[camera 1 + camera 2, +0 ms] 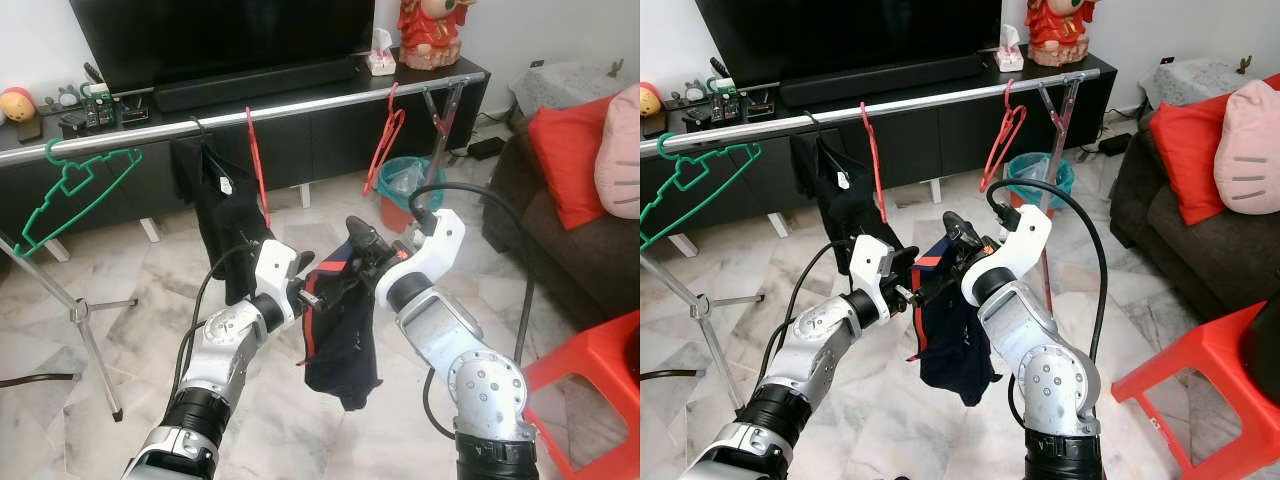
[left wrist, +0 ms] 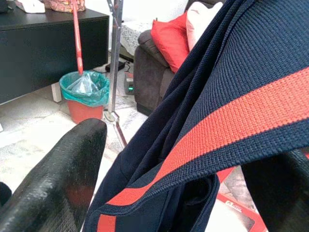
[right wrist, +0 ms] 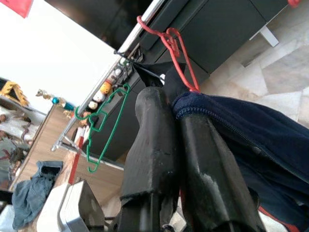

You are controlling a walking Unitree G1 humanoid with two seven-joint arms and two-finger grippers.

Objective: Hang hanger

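Both grippers meet at mid-air below the clothes rail (image 1: 300, 108): your right gripper (image 3: 176, 145) has its fingers pressed together, pinching the collar edge of the navy garment (image 1: 340, 340) with red stripes, while your left gripper (image 1: 305, 290) sits with fingers spread either side of the cloth, seemingly steadying it. A hanger inside the garment cannot be made out. Judged from this, the two-handed hold keeps the load higher on the right for lifting towards the rail, between the red hanger (image 1: 256, 160) and the second red hanger (image 1: 385, 140).
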